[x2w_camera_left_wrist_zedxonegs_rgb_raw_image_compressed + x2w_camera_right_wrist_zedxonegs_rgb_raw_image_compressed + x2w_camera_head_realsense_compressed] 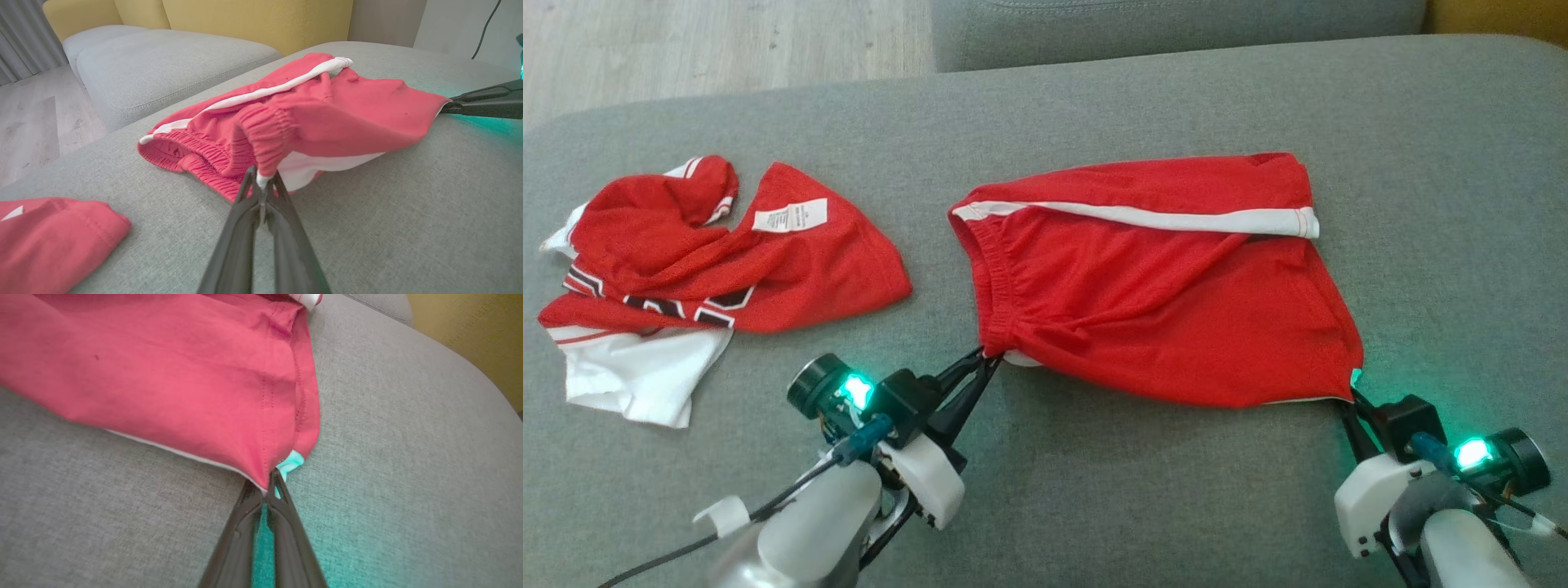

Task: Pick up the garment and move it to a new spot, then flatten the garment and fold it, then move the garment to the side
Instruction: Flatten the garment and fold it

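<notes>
The garment (1160,286) is a pair of red shorts with a white side stripe, spread on the grey sofa cushion. My left gripper (988,359) is shut on its near waistband corner (263,171), which is lifted a little. My right gripper (1349,394) is shut on the near hem corner (269,479) at the right. The right gripper's dark fingers (482,100) also show at the far right of the left wrist view. The cloth (163,371) is stretched between both grips.
A second red and white garment (694,269) lies crumpled on the cushion to the left, its edge (53,241) near my left gripper. Another grey cushion (163,65) and a yellow backrest (253,20) stand beyond. Wooden floor (686,49) lies past the far left edge.
</notes>
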Motion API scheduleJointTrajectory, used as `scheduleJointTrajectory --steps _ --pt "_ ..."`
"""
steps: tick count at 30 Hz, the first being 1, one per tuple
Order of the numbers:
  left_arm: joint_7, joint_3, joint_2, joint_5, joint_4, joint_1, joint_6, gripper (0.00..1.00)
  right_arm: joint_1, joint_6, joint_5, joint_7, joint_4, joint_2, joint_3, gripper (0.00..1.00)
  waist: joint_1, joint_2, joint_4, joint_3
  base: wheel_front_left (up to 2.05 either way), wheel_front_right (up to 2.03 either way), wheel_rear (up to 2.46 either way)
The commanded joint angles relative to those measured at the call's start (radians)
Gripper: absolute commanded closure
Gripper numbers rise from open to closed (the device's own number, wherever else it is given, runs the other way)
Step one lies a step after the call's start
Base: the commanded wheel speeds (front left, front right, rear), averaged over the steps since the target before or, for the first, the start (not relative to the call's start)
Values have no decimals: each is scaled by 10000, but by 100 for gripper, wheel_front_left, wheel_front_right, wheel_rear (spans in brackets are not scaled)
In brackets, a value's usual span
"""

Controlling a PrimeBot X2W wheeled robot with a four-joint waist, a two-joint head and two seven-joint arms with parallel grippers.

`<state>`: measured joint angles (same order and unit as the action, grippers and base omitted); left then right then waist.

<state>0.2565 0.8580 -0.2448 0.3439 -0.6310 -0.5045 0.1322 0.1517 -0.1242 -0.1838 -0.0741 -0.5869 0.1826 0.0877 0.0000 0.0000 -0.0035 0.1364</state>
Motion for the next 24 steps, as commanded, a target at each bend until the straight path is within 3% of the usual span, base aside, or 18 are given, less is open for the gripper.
scheduleJointTrajectory --steps 1,9,14,24 --pt "53 -347 -269 62 191 -267 -17 100 83 -65 71 71 112 230 166 100 0 0 -8 -22 0 0 0" --pt "53 -668 -464 444 270 -226 -16 100 276 -65 664 -92 937 213 -15 100 0 0 -45 -354 0 0 0" --pt "-163 -376 -793 1116 478 -546 -16 100 728 -65 1317 24 2000 430 185 100 0 0 -21 -664 0 0 0" --pt "-922 -633 -1635 2330 1565 -2696 -16 100 2861 -65 2187 723 3512 1179 719 100 0 0 25 -1252 0 0 0"
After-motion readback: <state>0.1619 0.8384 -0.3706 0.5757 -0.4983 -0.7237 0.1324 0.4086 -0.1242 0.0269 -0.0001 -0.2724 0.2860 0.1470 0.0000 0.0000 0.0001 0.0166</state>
